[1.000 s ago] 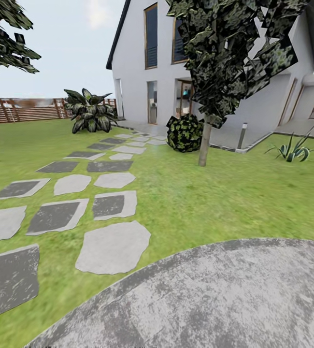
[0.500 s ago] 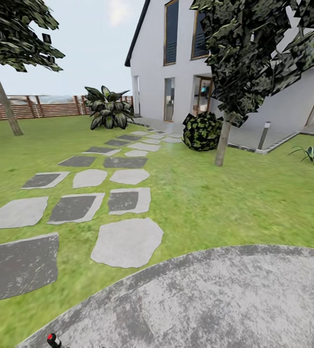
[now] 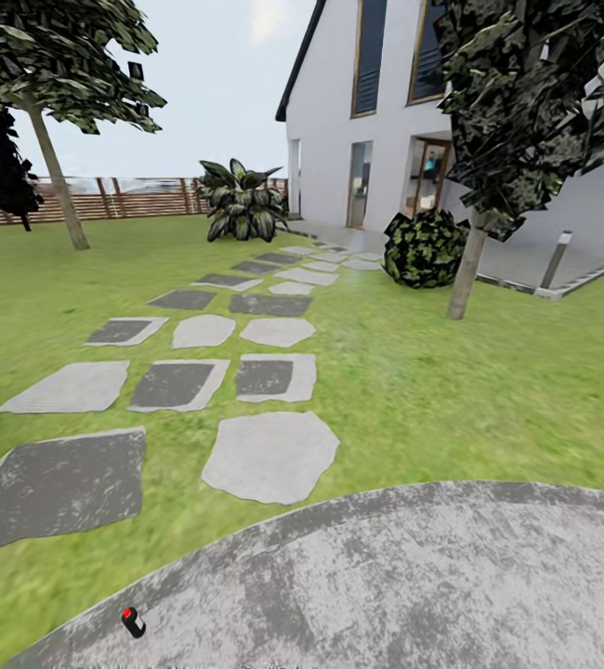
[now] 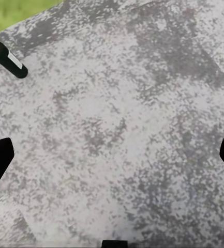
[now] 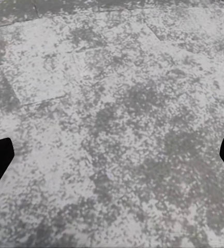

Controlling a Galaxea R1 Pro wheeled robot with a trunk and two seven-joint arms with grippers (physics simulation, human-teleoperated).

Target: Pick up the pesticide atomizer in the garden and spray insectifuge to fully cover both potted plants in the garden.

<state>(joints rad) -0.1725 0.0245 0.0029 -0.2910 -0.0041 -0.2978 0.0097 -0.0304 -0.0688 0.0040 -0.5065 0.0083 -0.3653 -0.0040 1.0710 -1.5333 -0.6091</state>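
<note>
Pesticide atomizer stands on the concrete patio, beyond the left gripper's spread, empty fingers; right fingers likewise released.

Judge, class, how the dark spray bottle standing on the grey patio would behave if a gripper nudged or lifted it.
The pesticide atomizer stands upright on the flat concrete patio; being slim and seemingly round, it would probably tip over if nudged sideways. It looks rigid, so it should lift without bending. Its smooth-looking body may slip in a loose grip.
</note>
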